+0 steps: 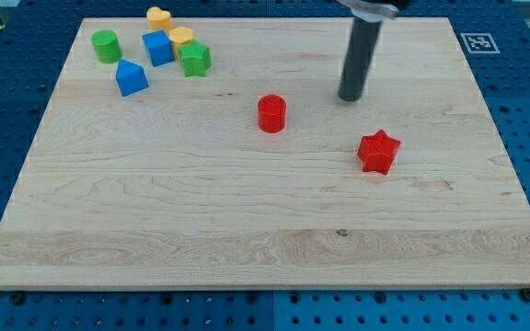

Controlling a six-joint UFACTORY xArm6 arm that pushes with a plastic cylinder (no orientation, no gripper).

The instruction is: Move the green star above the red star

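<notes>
The green star lies near the view's top left, touching a yellow block and close to a blue cube. The red star lies right of the board's middle. My tip rests on the board above and slightly left of the red star, a short gap apart, and far to the right of the green star. A red cylinder stands left of my tip.
A green cylinder, a yellow heart-like block and a blue block with a sloped top sit in the top-left cluster. The wooden board lies on a blue perforated table. A tag marker sits at the top right.
</notes>
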